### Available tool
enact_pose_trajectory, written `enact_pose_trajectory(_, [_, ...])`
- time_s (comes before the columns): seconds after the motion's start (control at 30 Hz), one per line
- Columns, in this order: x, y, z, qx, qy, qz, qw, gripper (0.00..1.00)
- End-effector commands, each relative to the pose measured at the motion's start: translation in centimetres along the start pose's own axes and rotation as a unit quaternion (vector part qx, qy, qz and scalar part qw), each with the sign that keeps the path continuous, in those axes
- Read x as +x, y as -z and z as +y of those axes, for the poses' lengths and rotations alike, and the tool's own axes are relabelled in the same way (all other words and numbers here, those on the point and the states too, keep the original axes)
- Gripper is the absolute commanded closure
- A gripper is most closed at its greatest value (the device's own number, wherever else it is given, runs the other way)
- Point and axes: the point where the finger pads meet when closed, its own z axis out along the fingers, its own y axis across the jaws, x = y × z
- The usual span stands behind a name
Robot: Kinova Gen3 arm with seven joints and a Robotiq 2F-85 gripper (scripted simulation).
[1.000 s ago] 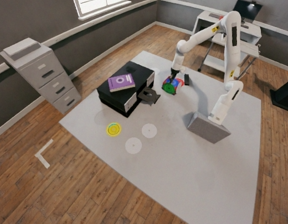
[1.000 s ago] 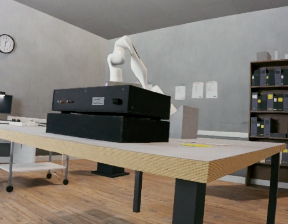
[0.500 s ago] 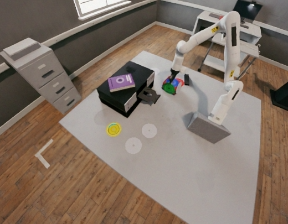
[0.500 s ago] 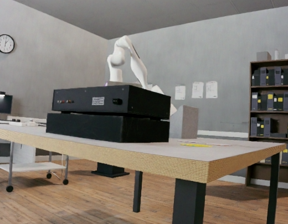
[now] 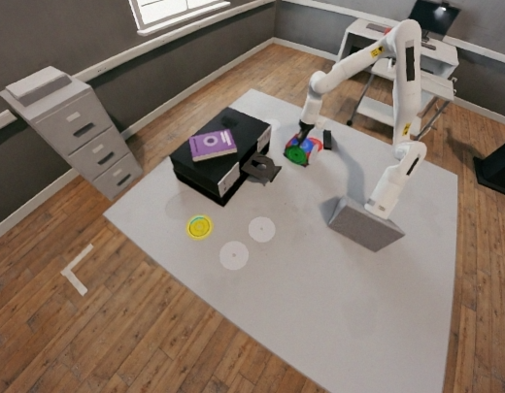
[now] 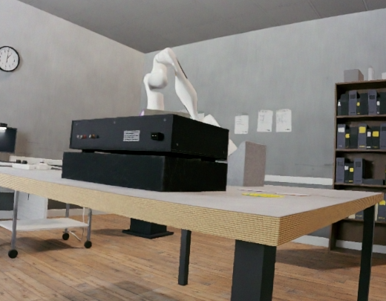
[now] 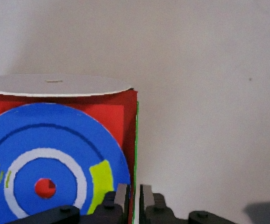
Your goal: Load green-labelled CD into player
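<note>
The green-labelled CD [image 5: 297,155] stands steeply at the side of a red block-like holder, its label toward the top camera; it shows edge-on as a thin green line [image 7: 138,120] in the wrist view. My gripper [image 5: 300,144] [image 7: 134,199] is at its upper edge, pointing down, fingers open by only a narrow gap. The green edge and a red strip show in that gap; contact cannot be told. The black CD player [image 5: 248,124] [image 6: 122,134] stands on a black base, its tray [image 5: 252,168] out with no disc. The exterior view hides the gripper and CD.
A blue-labelled disc [image 7: 60,130] is on the red holder [image 7: 115,117], with a pale disc [image 7: 70,85] beyond it. A purple book [image 5: 211,145] lies on the player. A yellow disc [image 5: 199,229] and two pale discs [image 5: 261,223] [image 5: 234,249] lie on the table [image 5: 379,313].
</note>
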Motion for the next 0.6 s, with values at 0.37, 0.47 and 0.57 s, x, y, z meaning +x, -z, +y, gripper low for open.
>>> enact_pose_trajectory(0.37, [-0.04, 0.06, 0.04, 0.0, 0.0, -0.001, 1.0, 0.84])
enact_pose_trajectory(0.47, [-0.04, 0.06, 0.04, 0.0, 0.0, -0.001, 1.0, 0.84])
enact_pose_trajectory(0.57, [-0.04, 0.06, 0.04, 0.0, 0.0, -0.001, 1.0, 0.89])
